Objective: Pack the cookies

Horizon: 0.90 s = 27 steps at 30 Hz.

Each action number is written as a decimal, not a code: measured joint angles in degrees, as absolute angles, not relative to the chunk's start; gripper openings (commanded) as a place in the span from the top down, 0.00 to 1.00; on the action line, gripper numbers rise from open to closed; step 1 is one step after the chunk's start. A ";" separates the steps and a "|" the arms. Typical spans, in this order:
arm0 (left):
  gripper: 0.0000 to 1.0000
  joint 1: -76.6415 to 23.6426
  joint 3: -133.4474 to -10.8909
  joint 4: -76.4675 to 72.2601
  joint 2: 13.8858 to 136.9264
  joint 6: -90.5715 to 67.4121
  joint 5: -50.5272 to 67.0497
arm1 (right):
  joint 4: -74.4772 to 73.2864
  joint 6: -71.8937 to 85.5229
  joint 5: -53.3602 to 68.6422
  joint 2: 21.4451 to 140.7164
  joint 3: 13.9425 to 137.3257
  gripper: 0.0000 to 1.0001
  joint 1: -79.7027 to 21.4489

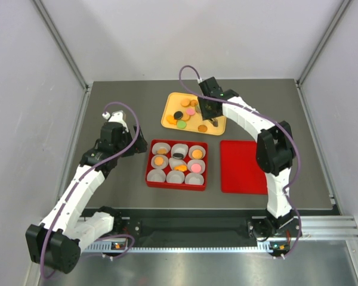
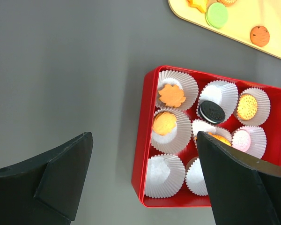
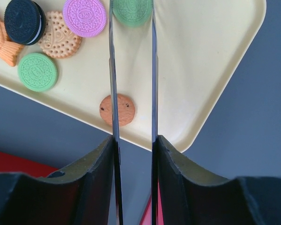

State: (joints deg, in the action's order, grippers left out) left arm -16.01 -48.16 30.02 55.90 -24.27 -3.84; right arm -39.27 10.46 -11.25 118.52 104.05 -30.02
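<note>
Red box (image 1: 148, 162): 6/9 paper cups (image 1: 175, 177) hold cookies (image 1: 159, 161), near row empty. L gripper (image 2: 144, 140) wide open, empty. R gripper (image 1: 212, 121) narrow over yellow tray (image 1: 173, 102); grip unclear.

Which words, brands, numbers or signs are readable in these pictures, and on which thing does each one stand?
None can be read for certain.
Pink cookie: raised letters in its middle, too blurred to read.
Green cookie near the tray's edge: raised letters, too small to read.
Red box and yellow tray: no label visible.
</note>
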 measured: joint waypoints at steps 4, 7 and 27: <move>0.03 -15.99 -48.16 30.02 55.90 -24.27 -3.84 | -40.16 10.46 -11.27 118.50 104.79 0.67 -29.78; 0.03 -15.94 -48.16 30.02 55.90 -24.27 -3.84 | -40.36 10.48 -11.46 118.19 105.03 0.68 -29.61; 0.03 -15.70 -48.16 30.02 55.88 -24.27 -3.81 | -41.17 11.77 -9.52 87.90 85.93 0.67 -35.66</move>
